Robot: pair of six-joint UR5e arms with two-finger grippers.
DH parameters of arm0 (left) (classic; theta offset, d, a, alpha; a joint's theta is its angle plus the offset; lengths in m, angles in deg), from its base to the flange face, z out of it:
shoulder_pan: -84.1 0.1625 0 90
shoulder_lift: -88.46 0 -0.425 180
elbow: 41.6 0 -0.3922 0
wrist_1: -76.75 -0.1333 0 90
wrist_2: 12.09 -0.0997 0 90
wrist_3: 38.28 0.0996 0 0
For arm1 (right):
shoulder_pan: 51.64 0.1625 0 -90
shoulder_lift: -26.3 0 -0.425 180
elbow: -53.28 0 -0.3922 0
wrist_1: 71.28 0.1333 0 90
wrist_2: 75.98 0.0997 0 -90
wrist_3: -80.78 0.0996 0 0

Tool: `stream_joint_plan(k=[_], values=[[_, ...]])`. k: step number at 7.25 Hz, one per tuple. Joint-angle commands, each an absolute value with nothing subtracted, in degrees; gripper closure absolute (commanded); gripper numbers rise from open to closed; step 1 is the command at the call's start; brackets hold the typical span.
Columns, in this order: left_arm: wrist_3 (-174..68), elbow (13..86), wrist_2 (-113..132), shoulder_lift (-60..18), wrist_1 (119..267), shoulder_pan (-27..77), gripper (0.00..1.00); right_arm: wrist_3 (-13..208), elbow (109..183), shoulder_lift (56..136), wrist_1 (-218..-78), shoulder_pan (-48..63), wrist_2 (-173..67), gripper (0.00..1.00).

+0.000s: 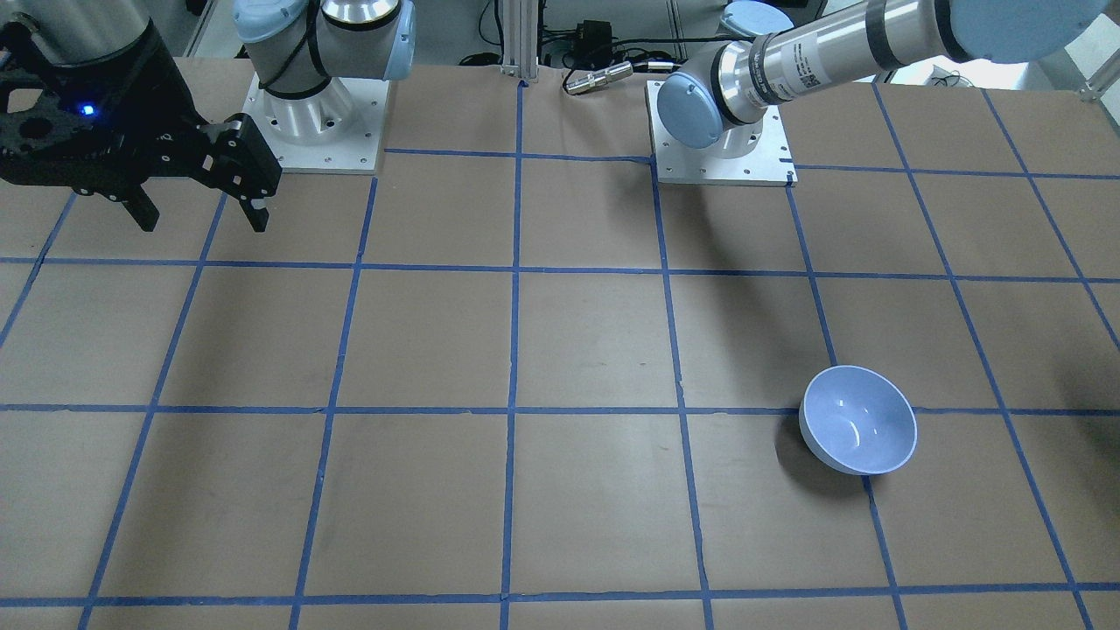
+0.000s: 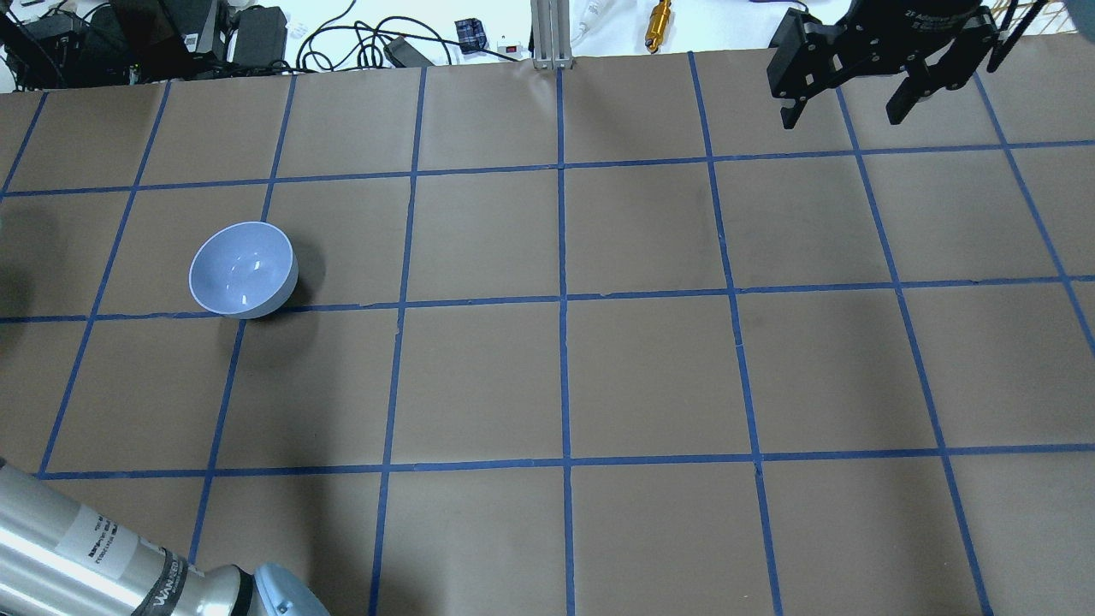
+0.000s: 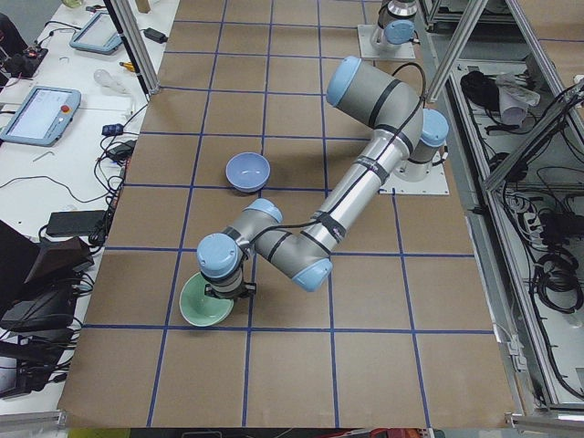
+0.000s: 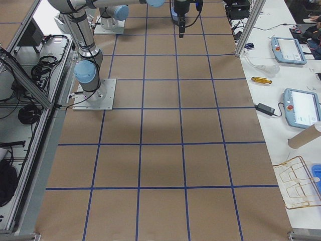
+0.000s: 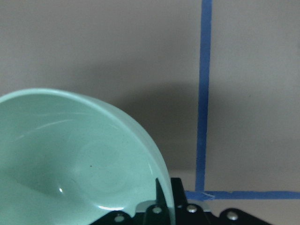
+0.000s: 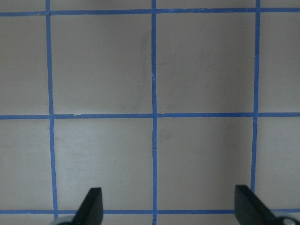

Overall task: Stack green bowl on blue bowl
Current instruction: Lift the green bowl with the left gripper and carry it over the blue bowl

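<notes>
Front-facing: blue bowl [image 1: 857, 420] sits upright on the table [image 1: 569, 350], over a tape line, w/ bare paper all round it. Right gripper [image 1: 201, 214] hangs at the view's top left near its base, jaws spread, nothing btwn them. It's well apart from the bowl.

Overhead: same blue bowl on the left half, well in from the table's edges. Right gripper is at the far right corner. Only a stretch of the left arm [image 2: 85, 547] shows, bottom left.

Ext. left: the only wide view w/ the green bowl [image 3: 203, 306]. It's upright, in from the edges, well apart from the blue bowl, w/ open paper btwn them. The left arm's wrist is over its rim.

Ext. right: right gripper small at the top; wide open table below.

Left wrist: left gripper [image 5: 167, 190] pinches the green bowl's rim, one finger inside, one outside.

Right wrist: fingers [image 6: 91, 206] wide apart over tape grid only.
</notes>
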State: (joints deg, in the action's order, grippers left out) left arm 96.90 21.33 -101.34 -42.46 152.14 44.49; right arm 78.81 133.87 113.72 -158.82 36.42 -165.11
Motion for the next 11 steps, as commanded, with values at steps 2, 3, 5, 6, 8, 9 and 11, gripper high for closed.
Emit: stream_joint_plan(k=[2,3,5,6,8,9,11], values=[[81.7,35.0,-101.5,-29.8,153.7,38.1,1.0,78.9,133.9,113.8,-158.8,36.4,-165.1,0.0],[73.9,39.6,-101.6,-25.5,153.6,35.5,1.0,78.9,133.9,113.7,-158.8,36.4,-165.1,0.0],[57.7,47.3,-101.2,-18.4,153.4,31.3,1.0,78.9,133.9,113.7,-158.8,36.4,-165.1,0.0],[50.7,50.0,-101.1,-15.7,153.5,27.8,1.0,78.9,133.9,113.8,-158.8,36.4,-165.1,0.0],[40.2,55.5,-101.3,-12.9,153.0,17.4,1.0,78.9,133.9,113.7,-158.8,36.4,-165.1,0.0],[40.0,56.4,-101.8,-13.0,150.3,14.3,1.0,78.9,133.9,113.8,-158.8,36.4,-165.1,0.0],[39.9,56.7,-101.6,-14.7,149.8,14.1,1.0,78.9,133.9,113.8,-158.8,36.4,-165.1,0.0]])
